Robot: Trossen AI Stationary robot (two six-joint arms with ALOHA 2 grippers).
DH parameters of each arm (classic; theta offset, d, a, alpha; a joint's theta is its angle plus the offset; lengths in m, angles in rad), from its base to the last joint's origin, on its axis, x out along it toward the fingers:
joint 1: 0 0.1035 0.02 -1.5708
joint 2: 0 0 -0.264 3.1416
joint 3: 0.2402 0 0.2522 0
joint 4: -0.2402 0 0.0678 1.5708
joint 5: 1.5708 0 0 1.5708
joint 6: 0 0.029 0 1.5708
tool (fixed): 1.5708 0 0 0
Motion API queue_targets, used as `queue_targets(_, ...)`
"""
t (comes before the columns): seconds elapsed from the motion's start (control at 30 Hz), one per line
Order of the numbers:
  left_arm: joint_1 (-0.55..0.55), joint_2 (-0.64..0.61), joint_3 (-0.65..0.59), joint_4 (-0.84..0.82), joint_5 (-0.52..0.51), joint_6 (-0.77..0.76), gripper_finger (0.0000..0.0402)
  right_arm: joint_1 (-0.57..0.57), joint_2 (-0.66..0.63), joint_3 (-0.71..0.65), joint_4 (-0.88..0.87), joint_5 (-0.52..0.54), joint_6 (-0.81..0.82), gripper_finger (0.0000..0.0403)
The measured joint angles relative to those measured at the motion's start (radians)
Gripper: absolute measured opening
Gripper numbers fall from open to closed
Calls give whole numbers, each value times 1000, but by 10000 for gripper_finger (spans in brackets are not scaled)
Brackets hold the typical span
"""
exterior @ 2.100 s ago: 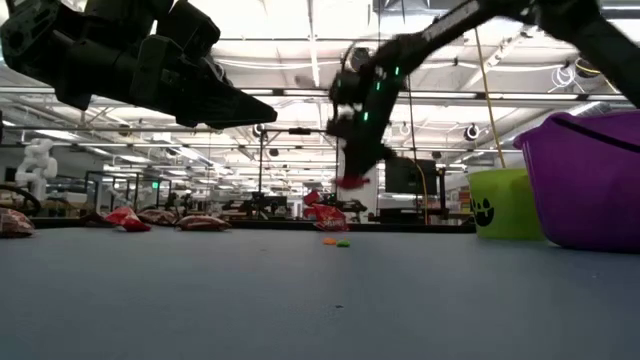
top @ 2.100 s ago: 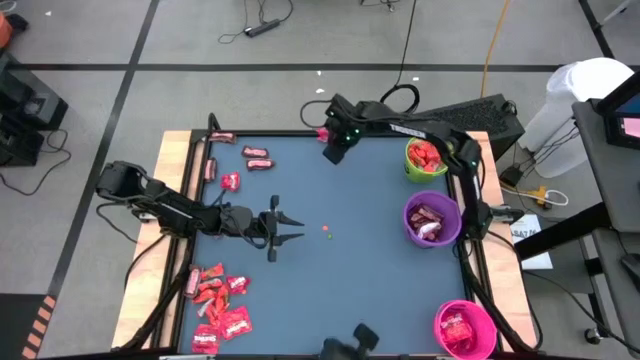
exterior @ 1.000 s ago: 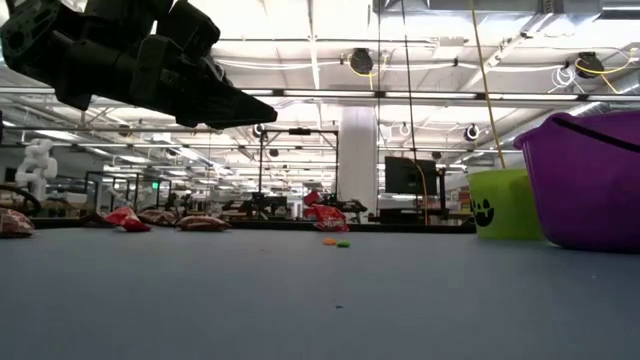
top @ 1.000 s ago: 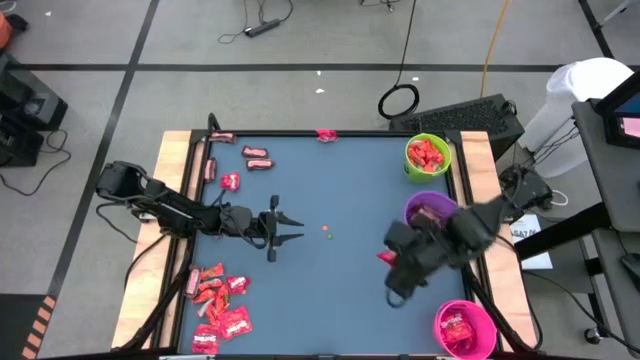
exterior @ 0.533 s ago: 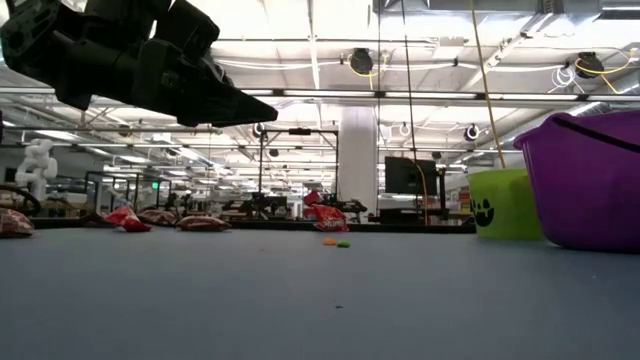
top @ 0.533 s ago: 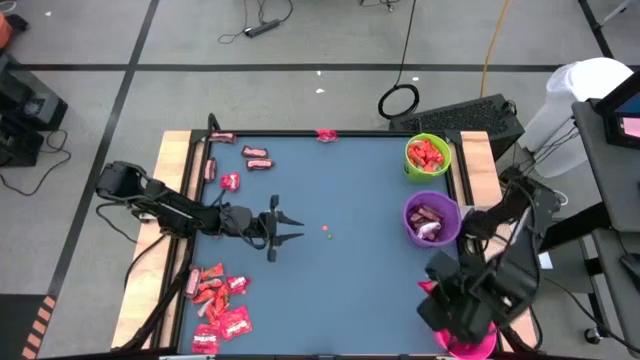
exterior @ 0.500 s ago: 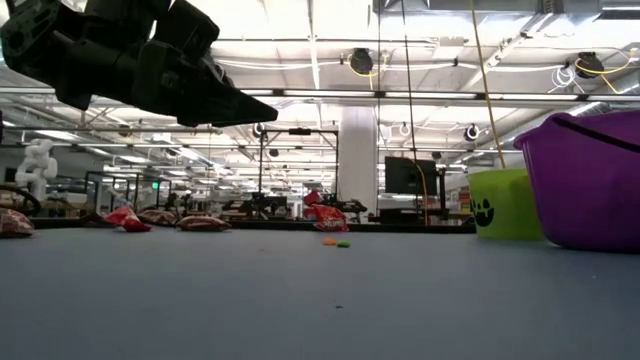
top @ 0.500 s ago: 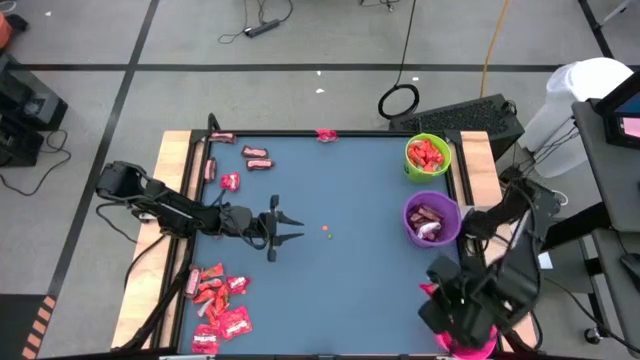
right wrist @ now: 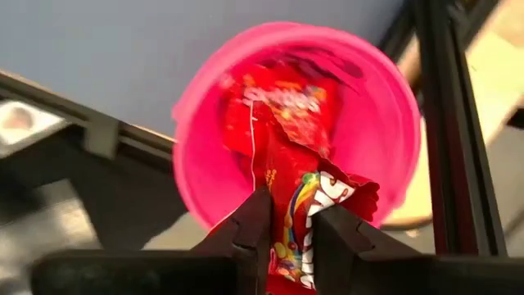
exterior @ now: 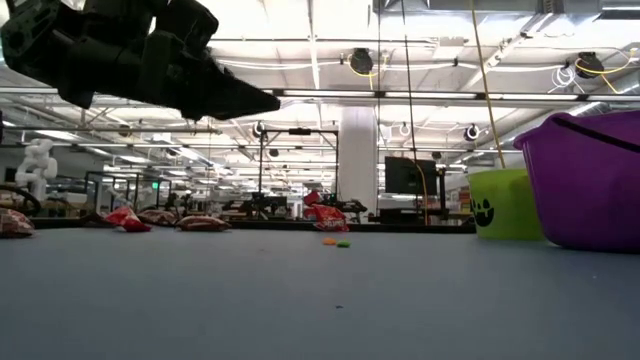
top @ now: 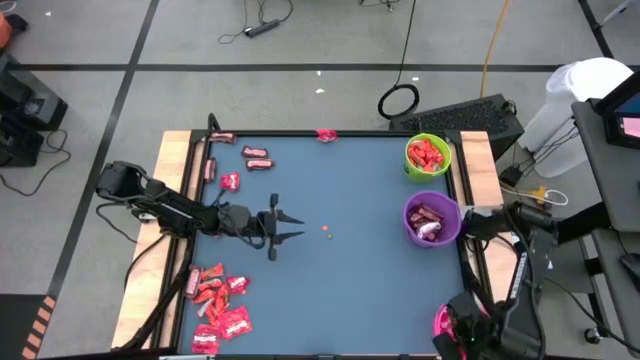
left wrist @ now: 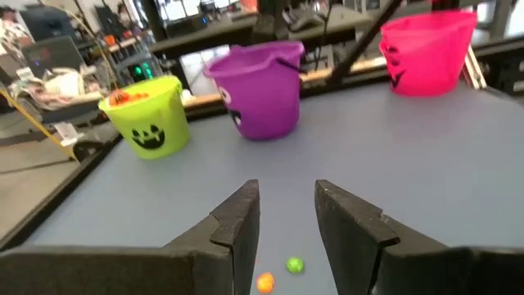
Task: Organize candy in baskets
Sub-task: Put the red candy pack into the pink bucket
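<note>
While my right gripper pinches a red candy packet, the pink basket sits directly below my jaws with more candy inside; my left gripper hovers parted and empty over two loose dots

A large open robotics lab or workshop: exposed ceiling beams with strip lights, a white pillar, monitors on distant benches, cables across a grey tiled floor.
</note>
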Motion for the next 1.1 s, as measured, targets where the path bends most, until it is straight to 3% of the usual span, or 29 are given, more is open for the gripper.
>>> queue_targets(0.47,5,0,0,33,0,0,128,-54,-12,-1,-8,-40,14,163)
queue_targets(0.6,16,0,0,28,1,13,128,-108,-38,-1,-27,113,-71,169)
queue_targets(0.8,41,0,0,24,0,23,128,-227,-42,-1,-26,483,-436,169)
queue_targets(0.9,46,0,0,19,0,21,128,-290,-42,-1,-21,619,-537,169)
queue_targets(1.1,46,0,0,-8,-2,5,128,-429,-42,-10,-8,723,-817,184)
